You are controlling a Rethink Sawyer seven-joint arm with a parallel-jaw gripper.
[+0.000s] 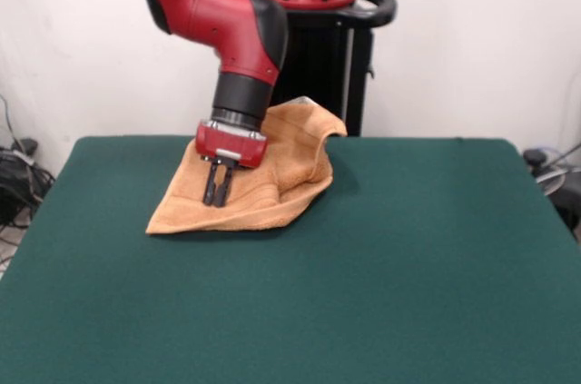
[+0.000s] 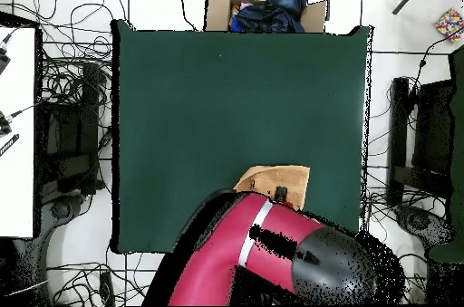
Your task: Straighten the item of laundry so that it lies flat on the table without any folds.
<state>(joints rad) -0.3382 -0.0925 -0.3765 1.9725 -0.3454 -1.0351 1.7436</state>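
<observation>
- On the large rectangular tabletop covered in dark green felt-like cloth, close to the edge where the black pedestal stands, we see the small orange-tan terry-cloth towel lying in a rumpled heap.
- Relative to that towel, the far part of the cloth rises into a raised fold toward the pedestal, while the near part spreads flat on the green cloth, ending in a pointed corner on the front view's left.
- We see a woven stripe band running across the towel's flat part, near its lower edge.
- Above the towel, the red and black arm comes down at a slant, and its gripper hangs over the towel's flat part with the two dark fingers pointing down.
- We see those fingers drawn close together, nearly side by side; whether their tips pinch any cloth or merely touch the towel, we cannot tell.
- From overhead, the arm covers most of the towel, leaving only a tan patch showing beside the table's edge nearest the robot's base.
- Beyond the table's opposite edge from the towel, we see an open cardboard box holding dark blue cloth.
</observation>
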